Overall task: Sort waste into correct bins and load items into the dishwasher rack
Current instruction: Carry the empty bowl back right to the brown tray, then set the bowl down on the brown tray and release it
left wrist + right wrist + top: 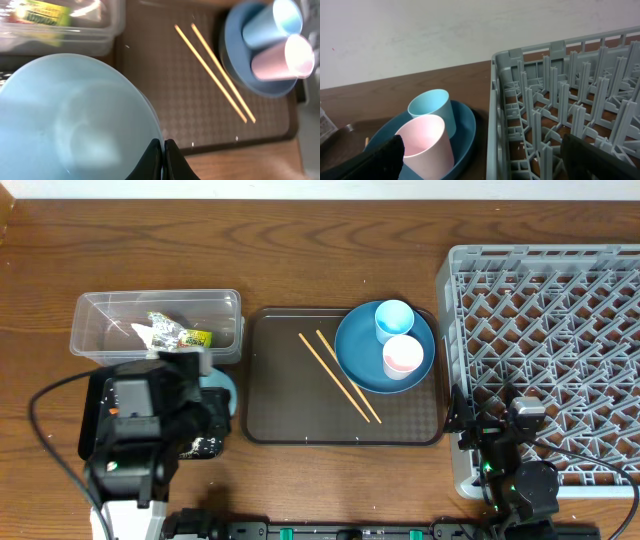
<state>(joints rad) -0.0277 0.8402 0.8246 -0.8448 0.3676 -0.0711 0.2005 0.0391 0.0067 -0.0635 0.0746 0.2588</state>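
Our left gripper (162, 150) is pinched shut on the rim of the pale bowl (75, 120), holding it at the right edge of the black tray (90, 430). Just beside it is the clear tub (100, 315), with the wrapper (188, 337) and tissue (150, 332) inside. Our right gripper (482, 145) stands wide and empty at the near-left corner of the rack (560, 330). On the brown tray (290, 415) between them lie two chopsticks (340, 377) and the plate (358, 365), which carries the blue cup (393, 318) and pink cup (402, 356).
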